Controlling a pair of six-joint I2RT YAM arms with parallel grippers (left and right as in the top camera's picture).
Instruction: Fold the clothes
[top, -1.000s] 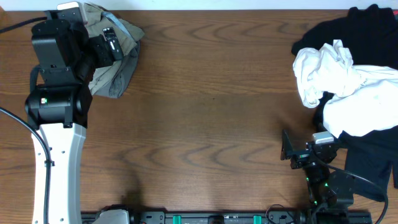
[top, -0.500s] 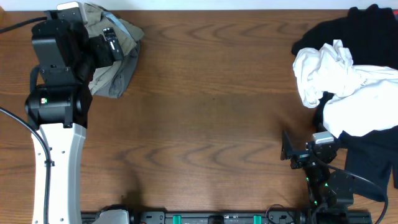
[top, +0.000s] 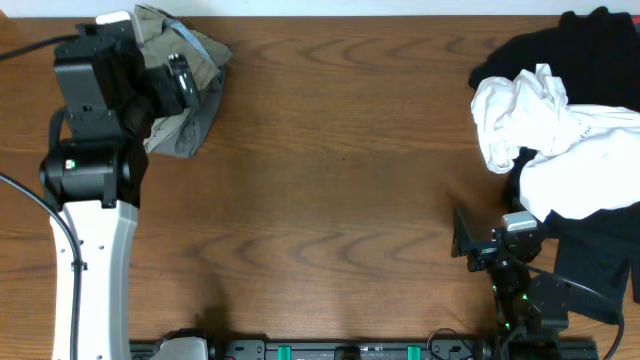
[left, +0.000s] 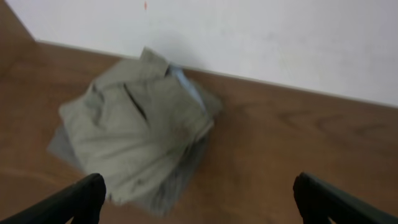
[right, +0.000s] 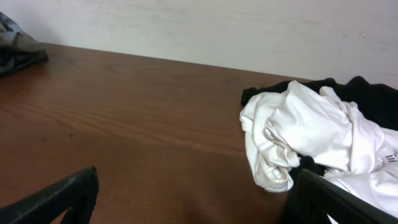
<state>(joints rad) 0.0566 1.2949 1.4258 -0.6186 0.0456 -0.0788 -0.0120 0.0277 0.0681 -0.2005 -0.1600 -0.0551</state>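
Observation:
A folded olive-grey garment (top: 185, 90) lies at the table's far left corner; in the left wrist view it (left: 134, 134) sits ahead of the fingers, by the wall. My left gripper (left: 199, 199) is open and empty, above and just short of it. A crumpled white shirt (top: 545, 135) lies on a pile of black clothes (top: 590, 250) at the right; both show in the right wrist view, the white shirt (right: 305, 140) on the black cloth (right: 373, 99). My right gripper (right: 199, 199) is open and empty, low near the table's front right.
The brown wooden table (top: 340, 200) runs between the two piles. A white wall (right: 217, 25) stands along the far edge. The left arm's white forearm link (top: 90, 270) stands along the left side.
The left arm's wrist has turned slightly over the olive garment. The right arm and both clothes piles have not moved.

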